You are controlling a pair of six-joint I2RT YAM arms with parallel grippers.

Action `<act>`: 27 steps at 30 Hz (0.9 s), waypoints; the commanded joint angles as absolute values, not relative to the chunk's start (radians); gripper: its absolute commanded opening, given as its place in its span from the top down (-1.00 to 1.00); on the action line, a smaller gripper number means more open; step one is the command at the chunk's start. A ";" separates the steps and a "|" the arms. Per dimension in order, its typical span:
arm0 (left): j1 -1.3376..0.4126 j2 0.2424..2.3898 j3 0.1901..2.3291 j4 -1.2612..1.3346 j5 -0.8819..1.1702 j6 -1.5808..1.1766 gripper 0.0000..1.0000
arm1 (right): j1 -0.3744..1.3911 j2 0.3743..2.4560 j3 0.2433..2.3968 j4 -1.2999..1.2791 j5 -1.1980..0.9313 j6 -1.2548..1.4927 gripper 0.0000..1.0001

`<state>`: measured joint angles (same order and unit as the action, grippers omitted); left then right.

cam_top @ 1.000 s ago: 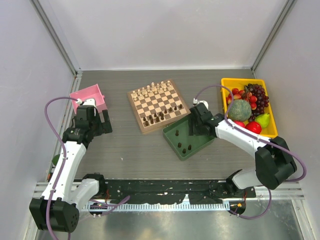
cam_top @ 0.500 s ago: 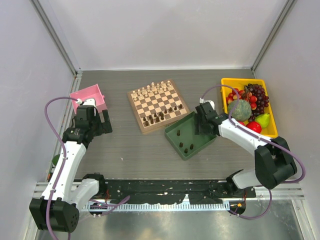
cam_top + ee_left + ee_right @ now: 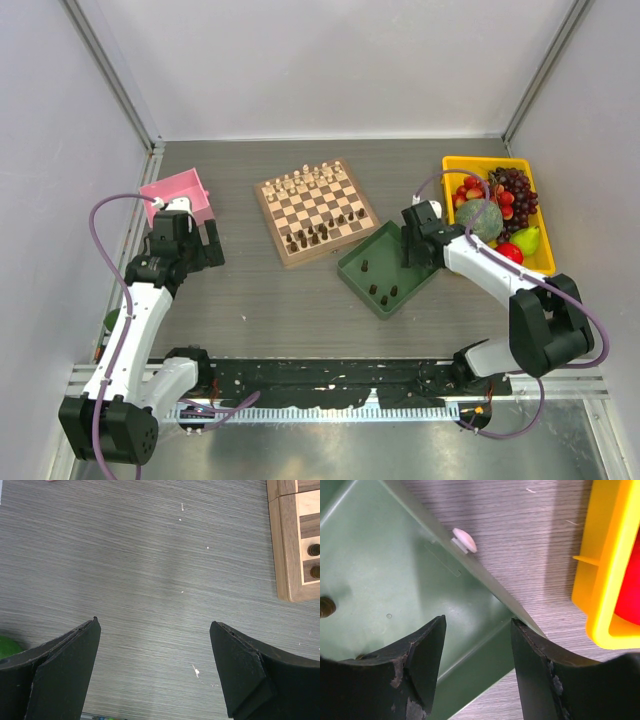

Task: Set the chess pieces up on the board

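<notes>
Your right gripper (image 3: 477, 622) gapes over the green tray (image 3: 380, 580) toward the bench's right edge (left gripper (image 3: 155, 625) over bare table); pinch the likely light, tippy chess pieces (image 3: 383, 297) mid-body, 1 apiece.

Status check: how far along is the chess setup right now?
Done: several dark chess pieces stand on the near rows of the board, opposite the pale chessmen. In hand: nothing. The right gripper is open inside the green tray, and the left gripper hangs open over bare table. Left: a few dark pieces in the tray, not yet placed.
</notes>
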<state>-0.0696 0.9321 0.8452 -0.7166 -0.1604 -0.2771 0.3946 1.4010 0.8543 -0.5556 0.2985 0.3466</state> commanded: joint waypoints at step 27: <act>-0.063 0.934 0.882 -0.712 -0.160 -0.267 -0.98 | 0.425 1.336 0.948 -0.483 0.015 0.385 -0.24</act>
<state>-0.0696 0.9344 0.8455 -0.7166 -0.1604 -0.2771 0.3828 1.3350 0.8841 -0.5354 0.0727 0.3534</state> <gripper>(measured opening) 0.991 0.617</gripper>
